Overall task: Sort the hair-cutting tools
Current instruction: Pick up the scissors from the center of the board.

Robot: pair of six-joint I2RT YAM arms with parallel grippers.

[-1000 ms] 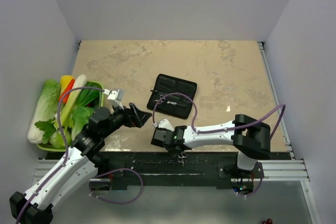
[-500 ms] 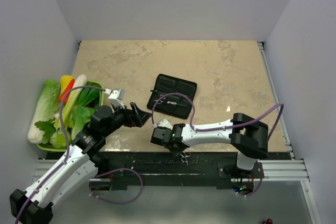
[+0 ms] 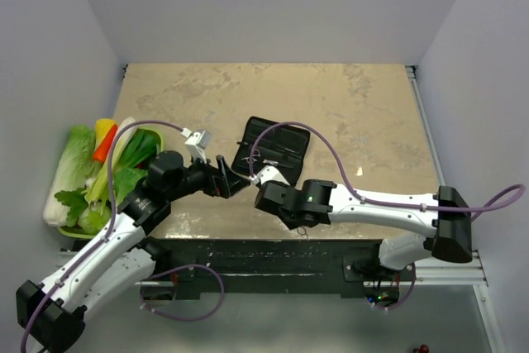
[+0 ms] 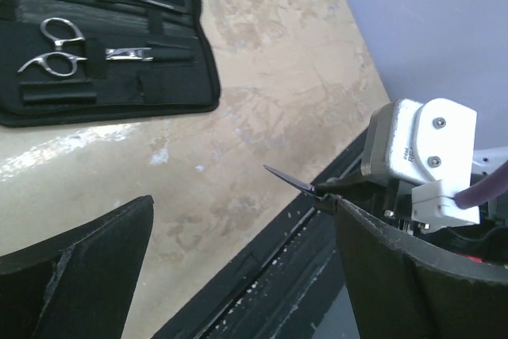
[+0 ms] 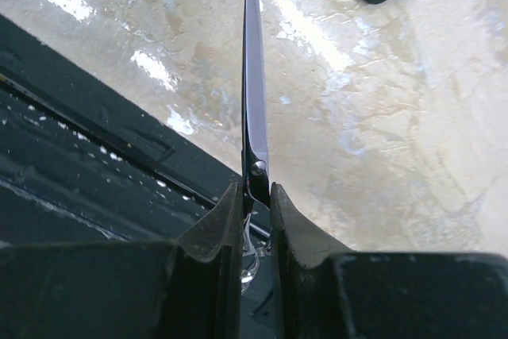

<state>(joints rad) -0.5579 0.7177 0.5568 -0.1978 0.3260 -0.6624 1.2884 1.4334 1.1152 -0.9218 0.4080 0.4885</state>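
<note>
No readable text; tiny print on white camera housing (image 4: 425, 144), illegible

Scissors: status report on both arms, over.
Right gripper: fingers shut on scissors at the pivot, blades out over the table. Left gripper: fingers open, empty, facing the blade tip. Second scissors in the case.

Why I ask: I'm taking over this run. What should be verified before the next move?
1. Right gripper grip on held scissors: ok, shut on them at the pivot.
2. Held blades closed: ok, they read as one edge.
3. Left gripper ready: ok, jaws wide open and empty.
4. Case open on the table: ok, second scissors lie in it.
5. Blade tip clear of left gripper: cannot tell; it points toward it, close.
</note>
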